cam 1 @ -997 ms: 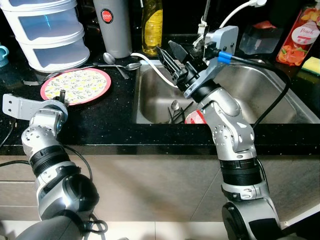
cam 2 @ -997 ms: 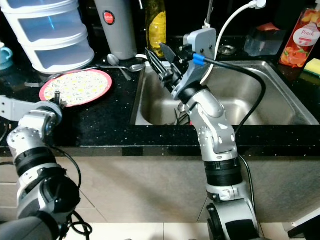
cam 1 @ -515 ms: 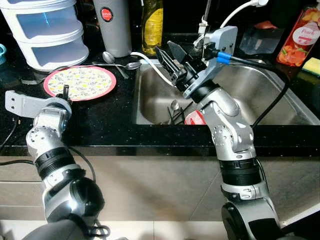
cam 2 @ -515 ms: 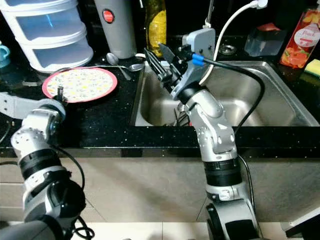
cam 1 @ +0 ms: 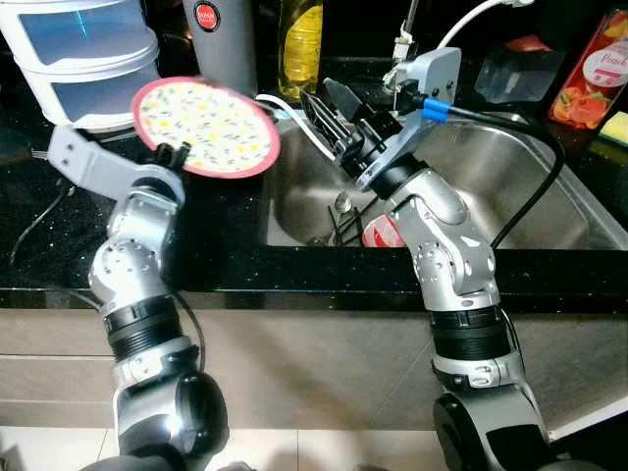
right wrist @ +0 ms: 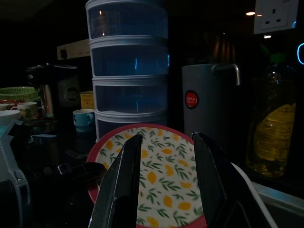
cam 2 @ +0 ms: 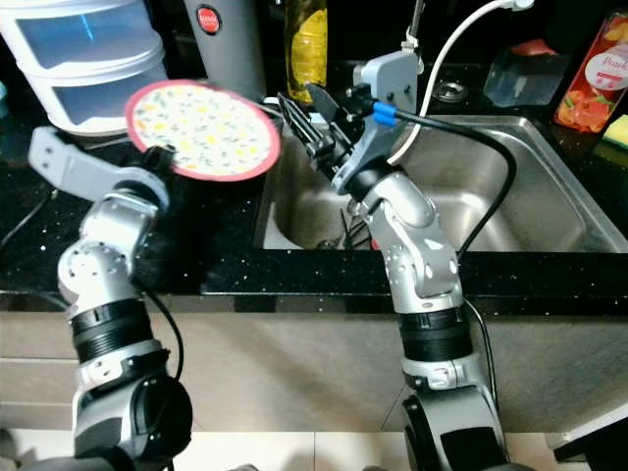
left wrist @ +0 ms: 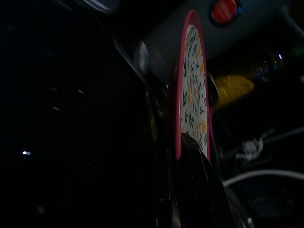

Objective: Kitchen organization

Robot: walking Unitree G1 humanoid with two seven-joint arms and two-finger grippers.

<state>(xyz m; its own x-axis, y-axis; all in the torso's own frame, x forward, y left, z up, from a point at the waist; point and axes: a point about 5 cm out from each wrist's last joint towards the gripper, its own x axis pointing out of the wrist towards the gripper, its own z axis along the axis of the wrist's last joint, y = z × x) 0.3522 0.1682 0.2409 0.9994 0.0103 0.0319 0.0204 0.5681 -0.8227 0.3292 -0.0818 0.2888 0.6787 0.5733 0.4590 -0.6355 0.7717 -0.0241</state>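
A red-rimmed plate (cam 1: 206, 126) with a lemon pattern hangs tilted above the black counter, close to the sink's left edge. My left gripper (cam 1: 175, 154) is shut on its lower rim. Seen edge-on in the left wrist view, the plate (left wrist: 192, 95) rises from between the black fingers (left wrist: 199, 190). My right gripper (cam 1: 324, 108) stands open over the left rim of the steel sink (cam 1: 510, 186), just right of the plate and apart from it. In the right wrist view the plate (right wrist: 161, 185) lies beyond the two spread fingers (right wrist: 121, 190).
Stacked clear plastic drawers (cam 1: 88, 49), a grey flask (cam 1: 221, 39) and a yellow bottle (cam 1: 299, 39) stand along the back of the counter. Utensils and a red-and-white item (cam 1: 383, 231) lie in the sink. A juice carton (cam 1: 594, 69) and a sponge (cam 1: 616, 128) sit at the far right.
My left arm has lifted the plate off the counter and carried it up and right toward the sink. The right gripper has barely moved and stays open.
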